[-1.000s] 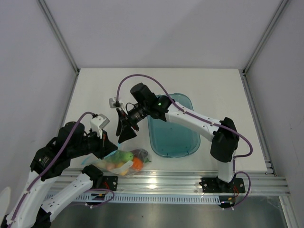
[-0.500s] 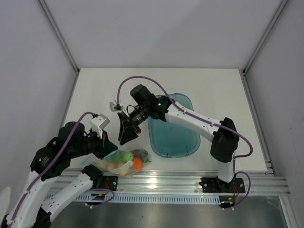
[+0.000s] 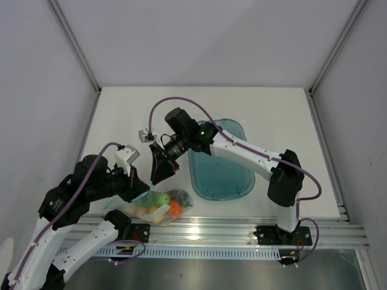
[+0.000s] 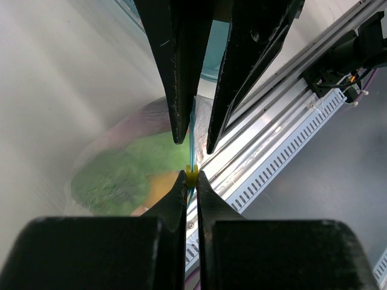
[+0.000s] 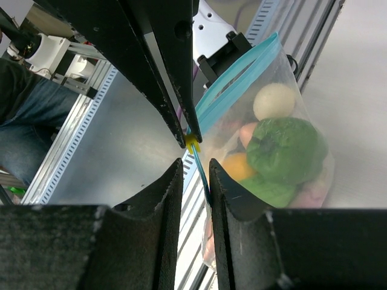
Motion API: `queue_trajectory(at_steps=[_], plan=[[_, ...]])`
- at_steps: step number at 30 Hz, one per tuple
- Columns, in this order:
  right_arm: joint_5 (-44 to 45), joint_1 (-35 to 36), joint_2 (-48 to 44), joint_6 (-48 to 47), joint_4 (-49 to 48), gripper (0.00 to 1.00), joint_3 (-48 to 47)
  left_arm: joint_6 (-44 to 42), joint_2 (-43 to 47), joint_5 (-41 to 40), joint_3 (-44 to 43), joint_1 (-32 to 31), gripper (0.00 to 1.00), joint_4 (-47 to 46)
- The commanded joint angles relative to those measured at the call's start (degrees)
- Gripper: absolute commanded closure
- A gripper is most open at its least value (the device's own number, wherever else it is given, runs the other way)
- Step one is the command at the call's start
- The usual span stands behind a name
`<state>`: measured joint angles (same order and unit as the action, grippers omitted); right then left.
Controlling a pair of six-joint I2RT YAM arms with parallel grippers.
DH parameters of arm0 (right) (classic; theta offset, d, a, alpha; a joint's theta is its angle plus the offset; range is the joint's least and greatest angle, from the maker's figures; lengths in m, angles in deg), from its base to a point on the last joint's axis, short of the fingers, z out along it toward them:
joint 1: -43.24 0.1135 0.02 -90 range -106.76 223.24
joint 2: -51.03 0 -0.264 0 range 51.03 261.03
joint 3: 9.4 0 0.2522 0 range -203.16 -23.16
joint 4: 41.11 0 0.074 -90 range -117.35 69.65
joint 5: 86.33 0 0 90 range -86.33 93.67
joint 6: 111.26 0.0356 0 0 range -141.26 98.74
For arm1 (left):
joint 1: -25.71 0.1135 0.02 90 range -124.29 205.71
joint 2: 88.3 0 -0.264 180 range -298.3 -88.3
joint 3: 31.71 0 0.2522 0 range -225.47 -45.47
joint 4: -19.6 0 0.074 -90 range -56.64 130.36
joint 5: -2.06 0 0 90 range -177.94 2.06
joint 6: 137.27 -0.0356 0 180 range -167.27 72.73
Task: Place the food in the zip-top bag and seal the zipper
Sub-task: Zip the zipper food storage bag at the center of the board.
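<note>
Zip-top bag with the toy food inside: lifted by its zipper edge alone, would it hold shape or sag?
Likely sags: the zip-top bag is thin crinkly film bulging around the green pepper. Probably bottom-heavy, hanging from the zipper. The smooth film may slip.

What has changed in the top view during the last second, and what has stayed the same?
The right gripper narrowed its jaws around the zipper. A gap still shows beside the strip, so it grips nothing yet. The left gripper stayed shut on the zipper at the yellow tab. The zip-top bag, the food and the teal tray did not move.
</note>
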<state>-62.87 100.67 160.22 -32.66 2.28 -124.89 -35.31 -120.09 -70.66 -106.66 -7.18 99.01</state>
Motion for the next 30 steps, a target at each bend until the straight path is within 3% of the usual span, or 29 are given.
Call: queue_trajectory(at_steps=[1, 19, 30], plan=[[-1.9, 0.4, 0.4, -0.2, -0.6, 0.74, -2.4, -0.5, 0.1, 1.4, -1.0, -0.3, 0.99, -3.0], [-2.3, 0.6, 1.3, -0.8, -0.1, 0.75, -2.2, -0.3, 0.5, 1.6, -1.5, -0.2, 0.99, -3.3], [-2.2, 0.7, 1.8, -0.3, -0.6, 0.86, -2.3, -0.5, 0.2, 1.4, -2.0, -0.2, 0.99, -3.2]])
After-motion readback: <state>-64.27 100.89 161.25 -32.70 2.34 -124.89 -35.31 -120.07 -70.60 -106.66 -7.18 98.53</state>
